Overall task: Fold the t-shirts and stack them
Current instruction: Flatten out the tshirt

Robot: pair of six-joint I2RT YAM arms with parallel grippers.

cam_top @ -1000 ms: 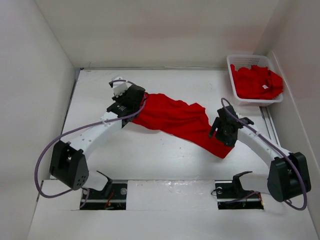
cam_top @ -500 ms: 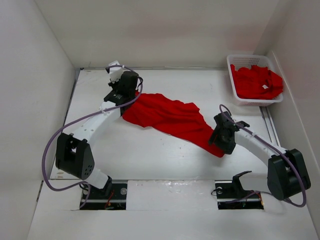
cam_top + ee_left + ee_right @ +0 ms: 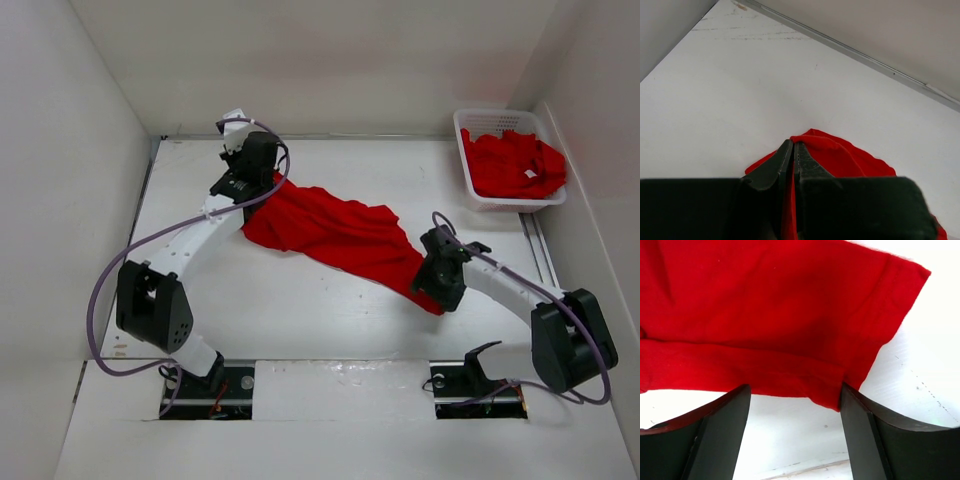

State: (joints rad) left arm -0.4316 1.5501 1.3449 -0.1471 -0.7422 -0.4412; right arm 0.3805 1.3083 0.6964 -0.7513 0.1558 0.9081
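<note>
Well clear of the basket [image 3: 512,203], out across the middle of the counter [image 3: 300,310], one shirt [image 3: 340,235] lies stretched in a rumpled band. The other shirts [image 3: 515,165] sit heaped inside the basket. My left claw [image 3: 793,146] is pinched tight on the shirt end farthest from the basket, with a small peak of cloth caught between its tips. My right claw [image 3: 792,390] hangs low over the end nearer the basket. Its fingers stand wide apart with nothing in them, and a hemmed corner lies just ahead of the fingertips with bare counter beside it.

I judge the step in hand to be taking that corner so the shirt can be drawn out flat for folding. To do it well, I should ease forward until the corner sits properly between my right fingers, not just at their tips, then close on it. The cloth looks doubled along that edge, and I can't tell how many layers there are. So I want the outermost corner only, not a bunched handful that would drag a fold along. My left claw should hold firm as the anchor. Once I have the corner, I should pull away from the left claw gently, low over the counter, only until the wrinkles go. Too hard a pull could yank the far end loose.
</note>
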